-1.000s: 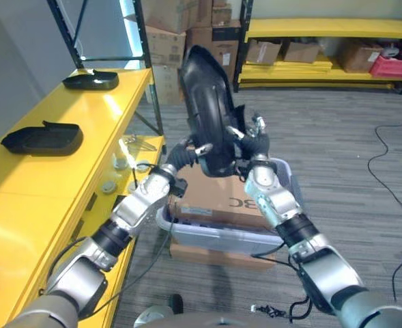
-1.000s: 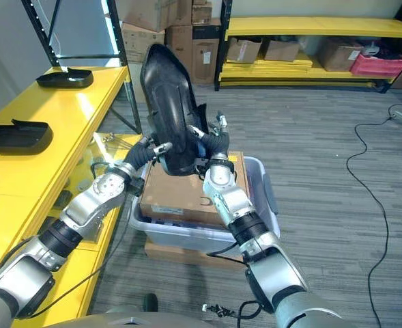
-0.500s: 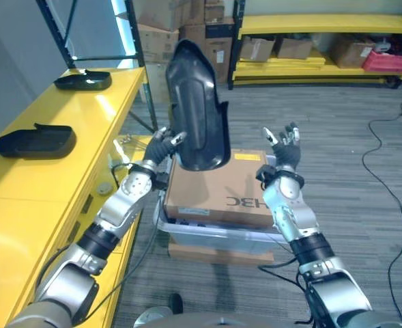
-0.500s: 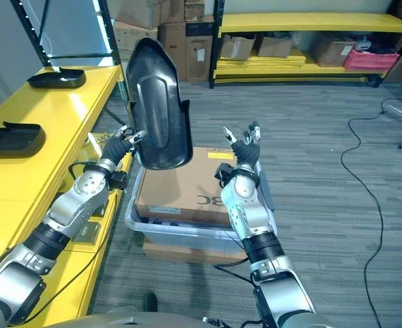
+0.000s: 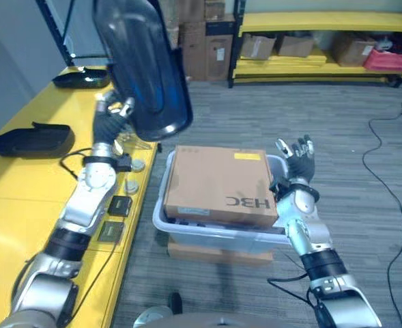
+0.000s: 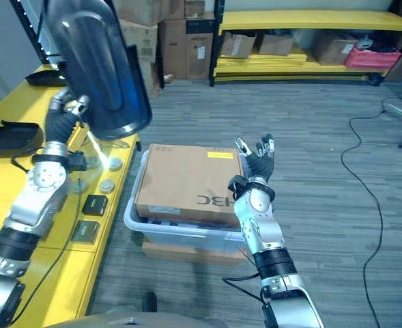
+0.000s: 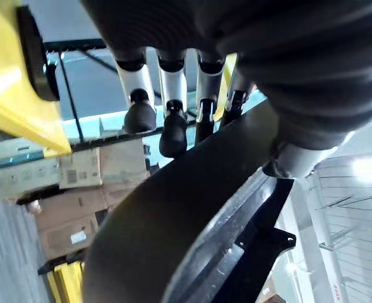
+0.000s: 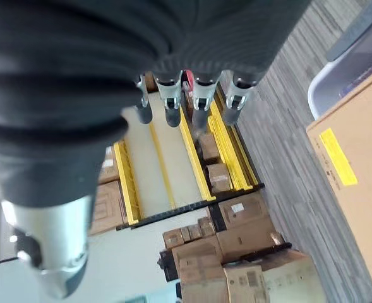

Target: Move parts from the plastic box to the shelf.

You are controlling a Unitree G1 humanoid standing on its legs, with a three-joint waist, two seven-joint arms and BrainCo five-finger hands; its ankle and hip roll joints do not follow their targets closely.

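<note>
My right hand [image 6: 257,166] has let go and hangs with fingers spread, empty, beside the cardboard carton [image 5: 218,178] in the plastic box [image 5: 161,222]. My left hand [image 5: 110,117] alone now carries the part [image 5: 142,68], fingers curled round its lower edge, and has swung it from over the box toward the yellow shelf [image 5: 23,184] (placing comes next, I judge). The part is a long, glossy black moulded shell, held upright above the shelf's edge, near two similar parts [image 5: 30,139].
</note>
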